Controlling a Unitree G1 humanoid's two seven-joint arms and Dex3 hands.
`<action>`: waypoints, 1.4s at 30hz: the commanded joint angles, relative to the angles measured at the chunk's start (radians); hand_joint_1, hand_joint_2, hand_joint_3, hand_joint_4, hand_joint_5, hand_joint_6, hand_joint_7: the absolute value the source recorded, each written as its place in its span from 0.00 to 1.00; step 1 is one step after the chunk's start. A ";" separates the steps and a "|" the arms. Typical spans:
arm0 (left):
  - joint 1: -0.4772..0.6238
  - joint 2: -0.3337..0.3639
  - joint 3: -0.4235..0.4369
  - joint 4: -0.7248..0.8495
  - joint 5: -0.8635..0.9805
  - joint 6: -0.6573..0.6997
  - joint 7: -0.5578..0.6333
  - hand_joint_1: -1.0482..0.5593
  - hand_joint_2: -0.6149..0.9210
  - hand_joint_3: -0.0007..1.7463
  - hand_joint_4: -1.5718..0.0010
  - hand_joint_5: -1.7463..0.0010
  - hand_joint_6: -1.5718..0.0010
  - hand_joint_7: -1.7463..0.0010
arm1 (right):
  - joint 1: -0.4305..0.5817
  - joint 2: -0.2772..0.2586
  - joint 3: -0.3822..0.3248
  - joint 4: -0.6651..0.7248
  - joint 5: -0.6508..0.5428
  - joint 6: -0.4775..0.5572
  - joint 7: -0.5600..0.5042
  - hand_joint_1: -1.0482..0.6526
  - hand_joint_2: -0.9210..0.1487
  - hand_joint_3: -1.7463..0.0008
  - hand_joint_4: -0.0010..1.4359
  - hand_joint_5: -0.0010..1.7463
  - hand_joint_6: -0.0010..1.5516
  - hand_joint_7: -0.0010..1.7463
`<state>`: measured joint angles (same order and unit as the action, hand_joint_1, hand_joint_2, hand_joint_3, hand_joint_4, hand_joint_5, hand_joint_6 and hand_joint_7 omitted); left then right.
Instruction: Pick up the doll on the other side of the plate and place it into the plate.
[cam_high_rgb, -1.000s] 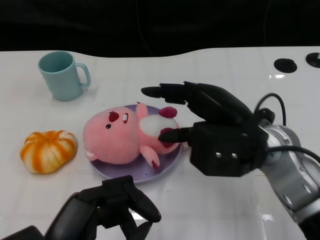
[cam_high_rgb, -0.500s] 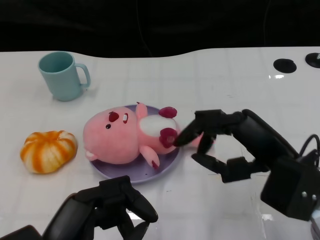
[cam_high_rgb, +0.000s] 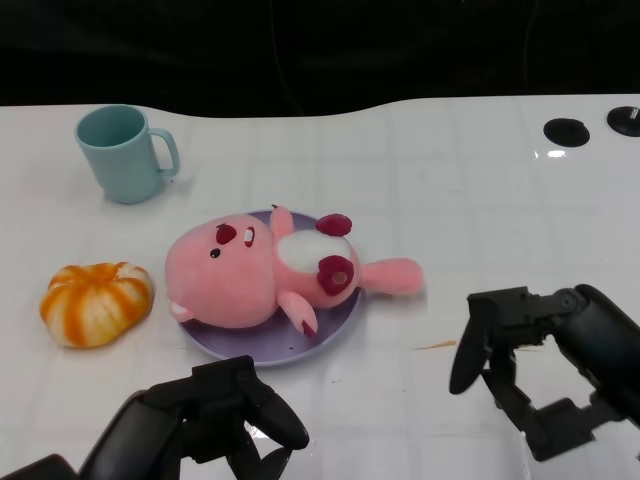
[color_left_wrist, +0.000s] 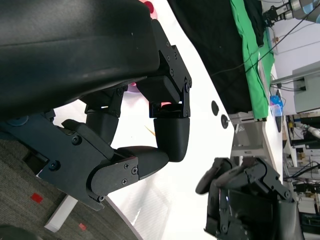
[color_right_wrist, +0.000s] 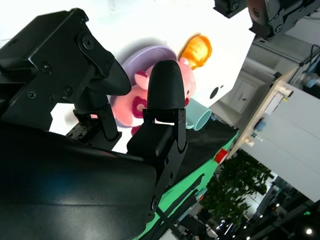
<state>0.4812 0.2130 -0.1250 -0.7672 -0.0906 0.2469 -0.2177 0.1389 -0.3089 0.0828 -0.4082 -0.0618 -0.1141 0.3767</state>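
A pink plush doll (cam_high_rgb: 262, 272) lies on its back on the lavender plate (cam_high_rgb: 330, 335) at the table's centre; one pink limb hangs over the plate's right rim. The right wrist view shows the doll (color_right_wrist: 136, 107) and plate (color_right_wrist: 150, 55) past the fingers. My right hand (cam_high_rgb: 545, 370) is at the lower right, away from the plate, holding nothing, its fingers apart and bent. My left hand (cam_high_rgb: 205, 425) sits at the lower left near the table's front edge with its fingers curled in on nothing. In the left wrist view the right hand (color_left_wrist: 245, 200) shows beyond my left hand's fingers (color_left_wrist: 170, 135).
A light blue mug (cam_high_rgb: 125, 152) stands at the back left. An orange and white striped pumpkin toy (cam_high_rgb: 96, 301) lies left of the plate. Two dark round holes (cam_high_rgb: 566, 129) mark the table's far right. A small orange mark (cam_high_rgb: 437, 346) lies right of the plate.
My right hand has let go of the doll and drawn back toward the lower right, away from the plate. The doll stays on the plate. My left hand has barely moved.
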 joint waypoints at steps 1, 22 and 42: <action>-0.003 0.013 0.006 -0.020 0.001 0.000 -0.005 0.46 0.76 0.56 0.57 0.03 0.53 0.27 | 0.043 -0.031 -0.033 -0.055 0.021 0.038 0.010 0.65 0.71 0.05 0.66 1.00 0.57 0.82; -0.012 0.019 0.026 -0.015 -0.006 0.011 -0.011 0.47 0.72 0.61 0.57 0.03 0.55 0.27 | 0.035 -0.027 0.002 0.012 -0.039 0.061 -0.005 0.65 0.69 0.08 0.64 1.00 0.54 0.83; -0.010 0.026 0.043 -0.017 -0.019 0.018 -0.019 0.47 0.74 0.63 0.56 0.01 0.53 0.25 | 0.018 -0.041 0.013 -0.005 -0.073 0.078 0.009 0.64 0.68 0.11 0.65 1.00 0.57 0.78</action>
<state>0.4758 0.2314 -0.0921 -0.7887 -0.0977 0.2764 -0.2286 0.1716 -0.3308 0.0967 -0.4050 -0.1322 -0.0391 0.3796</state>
